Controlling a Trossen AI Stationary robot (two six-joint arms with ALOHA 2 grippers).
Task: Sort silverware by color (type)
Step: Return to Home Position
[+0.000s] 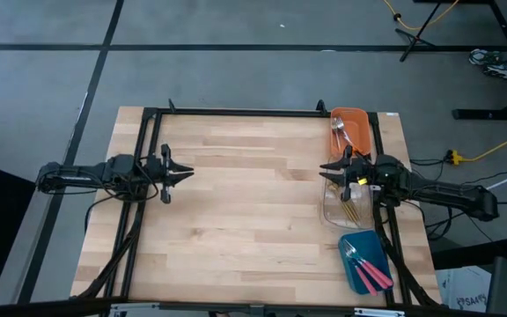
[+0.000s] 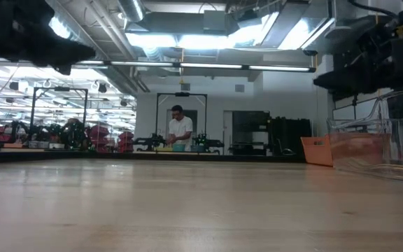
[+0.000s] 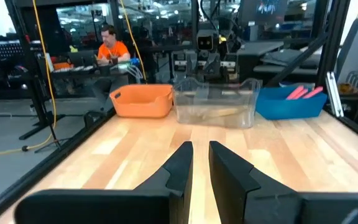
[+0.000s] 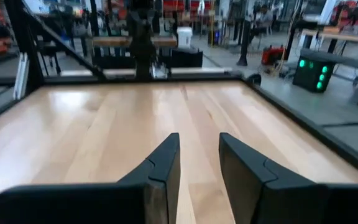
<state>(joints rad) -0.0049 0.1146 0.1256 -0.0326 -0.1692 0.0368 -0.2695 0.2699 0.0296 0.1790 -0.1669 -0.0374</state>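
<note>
- The silverware lies sorted: pink-handled forks [image 1: 372, 273] in the blue bin [image 1: 350, 275]; gold pieces [image 1: 350, 210] in the clear bin [image 1: 328, 211]; silver ones [image 1: 340, 134] in the orange bin [image 1: 363, 123].
- The right gripper [image 1: 328, 171], fingers apart and empty, hangs above the clear bin; withdrawing, it should clear that rim first.
- The left gripper [image 1: 183, 173], fingers slightly apart, waits opposite.

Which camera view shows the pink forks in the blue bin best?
The high view: it looks straight down into the blue bin, showing the pink forks whole, silver heads and pink handles. The left wrist view shows only handle ends above the rim. The low and right wrist views miss them.
</note>
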